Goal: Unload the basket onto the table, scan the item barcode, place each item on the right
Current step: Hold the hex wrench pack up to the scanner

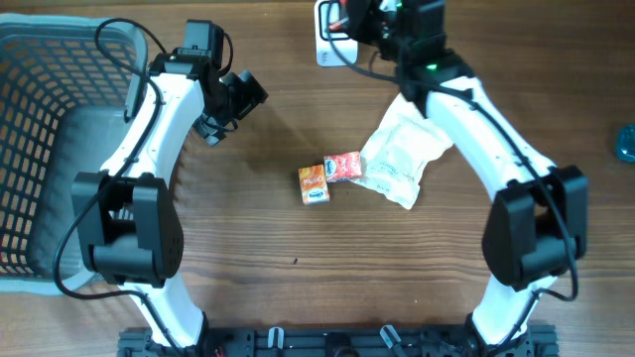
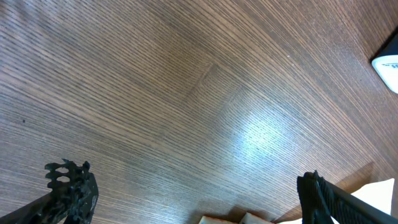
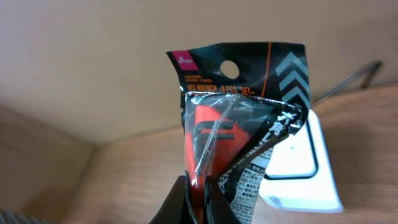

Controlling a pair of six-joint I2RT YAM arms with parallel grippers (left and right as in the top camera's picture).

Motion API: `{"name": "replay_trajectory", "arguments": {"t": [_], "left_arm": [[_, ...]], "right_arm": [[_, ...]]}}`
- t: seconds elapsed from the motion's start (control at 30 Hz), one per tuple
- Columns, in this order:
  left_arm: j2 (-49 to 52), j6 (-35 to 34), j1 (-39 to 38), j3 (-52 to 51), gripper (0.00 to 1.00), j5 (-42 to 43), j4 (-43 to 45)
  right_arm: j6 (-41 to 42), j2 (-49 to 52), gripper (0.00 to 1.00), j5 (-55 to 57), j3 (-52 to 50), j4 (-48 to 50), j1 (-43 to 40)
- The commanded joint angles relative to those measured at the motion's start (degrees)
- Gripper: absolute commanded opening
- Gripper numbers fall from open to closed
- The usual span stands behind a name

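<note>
A brown wood-grain table (image 1: 298,297) fills the overhead view. At its left edge sits a grey plastic basket (image 1: 30,188) with latticed walls. Two white-and-black arms reach in from the near side. The left gripper (image 1: 232,107) hangs over bare wood with its jaws spread wide, holding nothing.

Mid-table lies a soft, crinkled white pouch (image 1: 402,159). Beside it, a small orange carton (image 1: 314,184) touches a small red packet (image 1: 344,166).

At the far edge, the right gripper (image 3: 198,198) is pinched tight on the lower end of the task's item, a hex wrench set packet (image 3: 239,106). The packet is glossy, wrinkled black-and-orange film with a round hang hole. It is held upright just in front of a white, round-cornered scanner (image 3: 298,168).

Which face of the packet carries the barcode cannot be told from the wrist view. Three things could go wrong:
- The code may face away from the scanner.
- The shiny, creased film may glare or distort the code.
- The narrow pinch may let the floppy packet swing or slip.
</note>
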Motion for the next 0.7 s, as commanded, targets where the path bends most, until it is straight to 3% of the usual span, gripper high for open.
{"name": "replay_trajectory", "arguments": {"t": [0.0,0.17,0.67], "left_arm": [[0.0,-1.2,0.3,0.0,1.00,-0.3,-0.1],[0.0,-1.2,0.3,0.0,1.00,-0.3,-0.1],[0.0,-1.2,0.3,0.0,1.00,-0.3,-0.1]], "right_arm": [[3.9,5.2,0.05,5.8,0.9,3.8,1.6],[5.0,10.8,0.05,5.8,0.9,10.3,1.7],[-0.4,8.5,0.04,8.6,0.9,9.7,1.0]]}}
